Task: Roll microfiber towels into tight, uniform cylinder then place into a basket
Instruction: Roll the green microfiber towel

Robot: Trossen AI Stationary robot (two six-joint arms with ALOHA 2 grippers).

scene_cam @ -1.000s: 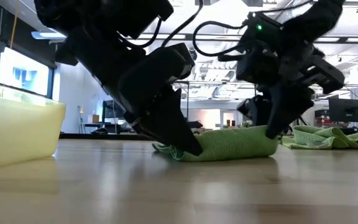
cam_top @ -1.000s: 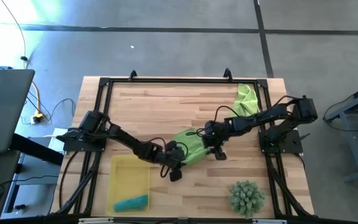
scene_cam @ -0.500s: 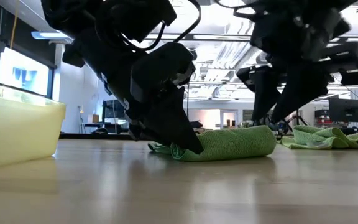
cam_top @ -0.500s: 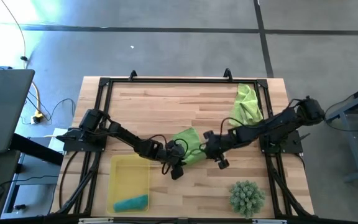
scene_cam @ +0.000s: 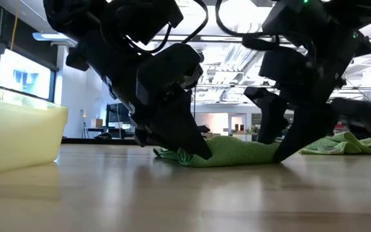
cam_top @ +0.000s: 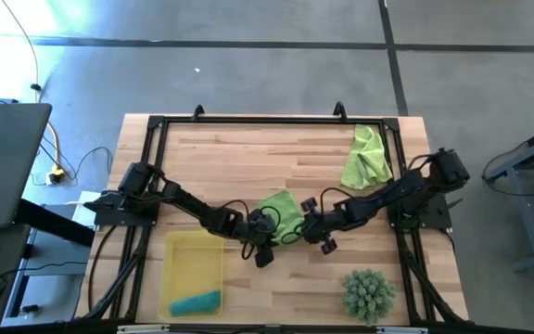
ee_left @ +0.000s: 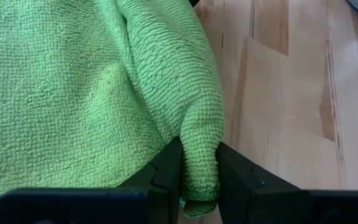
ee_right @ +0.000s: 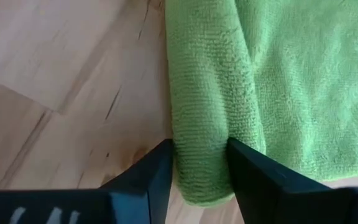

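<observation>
While the left gripper (cam_top: 265,243) pinches one end of a lime green towel (cam_top: 281,215) lying mid-table, the right gripper (cam_top: 309,232) straddles the rolled fold at the opposite end. 1 more lime green cloth (cam_top: 365,156) lies crumpled near the table's far right corner, and the teal towel (cam_top: 197,302) sits in the yellow basket (cam_top: 193,261).

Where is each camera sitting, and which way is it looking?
High view: above the table, looking straight down; both arms meet at the green towel, with the basket near the left arm.
Low view: at table-top height, looking level across; both arms come down onto the towel.
Left wrist view: on the left arm, looking past the left end effector, which pinches a towel fold.
Right wrist view: on the right arm; the right end effector straddles the towel's rolled edge.
Shared: every view shows the same green towel.
</observation>
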